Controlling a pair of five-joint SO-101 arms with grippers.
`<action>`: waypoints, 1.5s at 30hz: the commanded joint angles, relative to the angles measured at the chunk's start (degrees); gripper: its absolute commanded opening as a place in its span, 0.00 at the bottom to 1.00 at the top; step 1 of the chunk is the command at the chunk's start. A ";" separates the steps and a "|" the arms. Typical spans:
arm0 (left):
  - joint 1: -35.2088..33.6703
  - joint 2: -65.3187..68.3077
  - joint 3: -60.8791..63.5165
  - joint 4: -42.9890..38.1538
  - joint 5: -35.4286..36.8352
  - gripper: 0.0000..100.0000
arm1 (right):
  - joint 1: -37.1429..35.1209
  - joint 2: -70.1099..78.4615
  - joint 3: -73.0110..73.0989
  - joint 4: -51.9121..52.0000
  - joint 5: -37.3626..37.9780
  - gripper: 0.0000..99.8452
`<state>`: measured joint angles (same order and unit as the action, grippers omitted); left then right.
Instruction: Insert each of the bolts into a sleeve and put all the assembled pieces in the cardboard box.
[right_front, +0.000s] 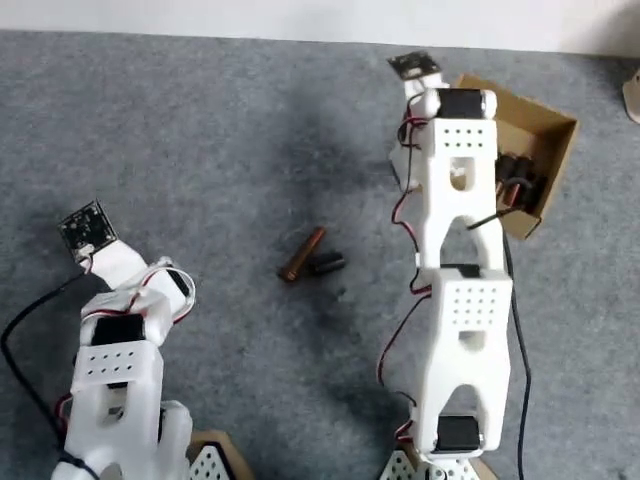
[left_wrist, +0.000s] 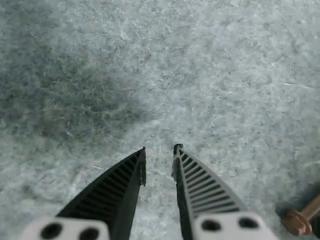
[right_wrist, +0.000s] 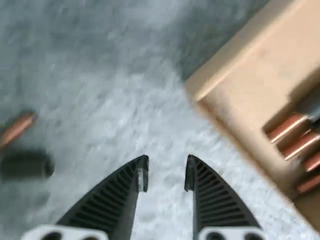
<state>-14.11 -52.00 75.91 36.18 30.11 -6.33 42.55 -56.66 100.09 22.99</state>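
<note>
Overhead, the right arm partly hides the cardboard box

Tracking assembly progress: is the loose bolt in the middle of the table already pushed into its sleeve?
No, the copper bolt lies next to the black sleeve, its whole length bare rather than inserted.

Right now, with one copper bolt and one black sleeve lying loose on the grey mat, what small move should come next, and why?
Probably the left gripper should ease toward the bolt and close on it. It is open and empty, and the bolt's head lies near it. The bolt rests next to the sleeve, not inside it, so it cannot yet go into the cardboard box.
</note>
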 joint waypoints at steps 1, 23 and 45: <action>-0.57 -0.84 -0.13 0.26 -0.44 0.10 | -2.77 -11.21 10.51 0.75 5.27 0.12; -2.42 -0.84 0.84 0.18 -0.44 0.10 | -10.42 -25.01 29.85 1.01 39.47 0.12; -4.70 -0.84 9.80 -19.08 -5.27 0.10 | -23.08 -52.62 88.57 -47.87 54.42 0.12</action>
<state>-18.07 -52.00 86.02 18.24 26.24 -26.37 -6.15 27.12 59.82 76.09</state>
